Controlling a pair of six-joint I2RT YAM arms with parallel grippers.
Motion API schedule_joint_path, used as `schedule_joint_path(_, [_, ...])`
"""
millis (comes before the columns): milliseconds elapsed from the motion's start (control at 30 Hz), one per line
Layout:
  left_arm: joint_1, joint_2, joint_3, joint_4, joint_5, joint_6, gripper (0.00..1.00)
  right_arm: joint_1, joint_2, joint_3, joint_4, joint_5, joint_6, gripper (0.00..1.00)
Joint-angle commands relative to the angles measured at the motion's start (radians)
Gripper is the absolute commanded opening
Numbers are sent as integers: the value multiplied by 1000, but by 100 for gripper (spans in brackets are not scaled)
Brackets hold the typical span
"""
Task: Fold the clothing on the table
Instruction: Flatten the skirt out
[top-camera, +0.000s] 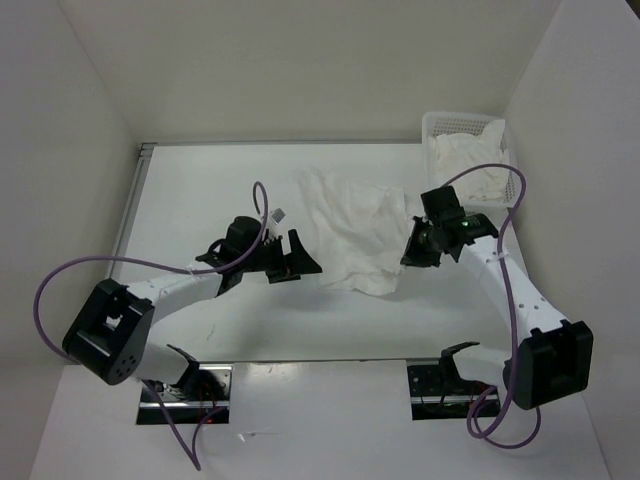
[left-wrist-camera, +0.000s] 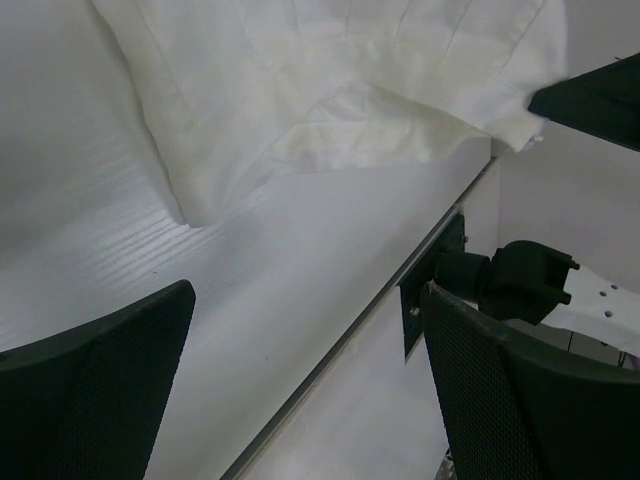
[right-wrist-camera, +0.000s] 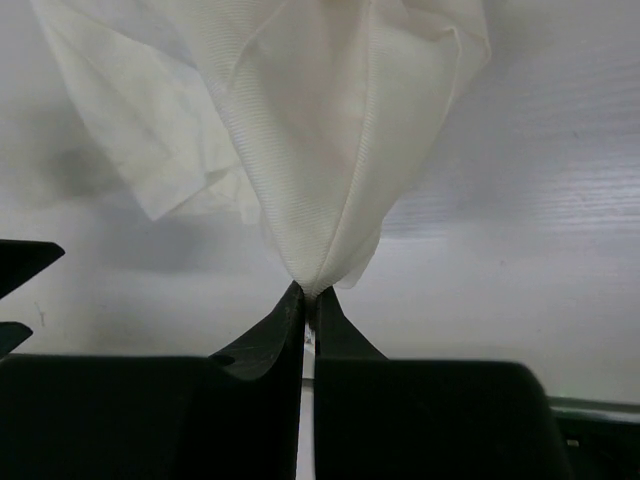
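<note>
Right tool (right-wrist-camera: 310, 292) was clenched on an edge of the clothing (top-camera: 350, 235), crumpled on the surface (top-camera: 200, 190); my left tool (top-camera: 300, 255) gaped beside it. That thin pinch could slip if I tugged hard

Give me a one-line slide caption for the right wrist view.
Right gripper, jaws shut on a pinched fold of the white clothing over the table.

The top camera looks down from high over the near edge onto the whole table (top-camera: 200, 200). The wrist cameras sit low and close, the left one facing right, the right one facing mostly down. All three views share the clothing (top-camera: 350, 235).
</note>
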Motion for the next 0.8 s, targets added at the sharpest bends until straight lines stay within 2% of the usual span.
schedule_joint_path(0, [-9,38,34,76,37,9,100,-11,-22,8,-22,49,14,0])
schedule_joint_path(167, [-9,66,43,96,37,9,100,-21,-136,164,62,27,46,0])
schedule_joint_path(333, [-9,66,67,76,37,9,100,-21,-112,329,95,12,46,0])
schedule_joint_path(500, [-9,48,67,76,37,9,100,-21,-67,301,71,31,46,0])
schedule_joint_path(667, [-9,48,67,76,28,9,100,-21,-122,327,264,-109,17,0])
schedule_joint_path(767, [-9,48,67,112,57,-14,100,-21,-109,462,338,-118,-6,0])
